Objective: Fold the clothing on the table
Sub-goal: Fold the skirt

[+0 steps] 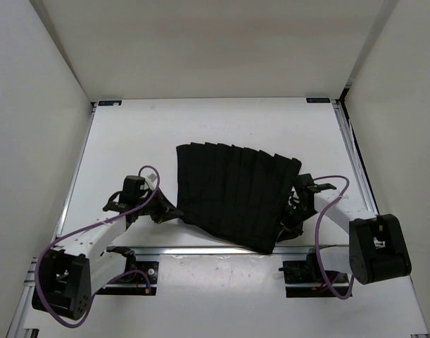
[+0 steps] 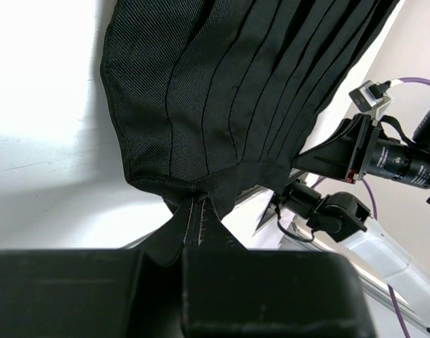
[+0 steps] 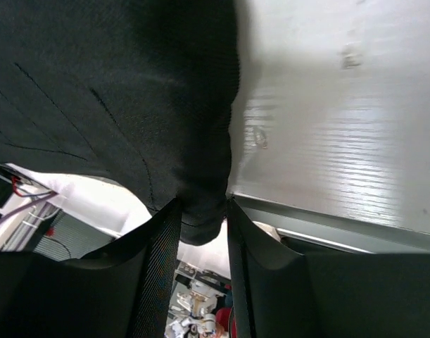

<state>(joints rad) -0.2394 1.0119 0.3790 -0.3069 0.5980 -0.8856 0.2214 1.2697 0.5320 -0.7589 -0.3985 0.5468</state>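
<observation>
Fabric seen from above: the pleated skirt (image 1: 236,197) lies spread on the table (image 1: 137,141) between the left gripper (image 1: 171,211) and the right gripper (image 1: 288,220), one at each near corner. In the left wrist view, the left gripper (image 2: 195,236) is pressed together on the hem corner, with cloth fanning out ahead of it. In the right wrist view, the right gripper (image 3: 203,222) stands half spread around a roll of hem that fills the gap; I cannot tell whether it grips. The skirt looks light and limp and would likely sag, so the corners suit holding. No container shows.

No legible text or numbers, black corner plates (image 1: 109,103) too small to read
</observation>
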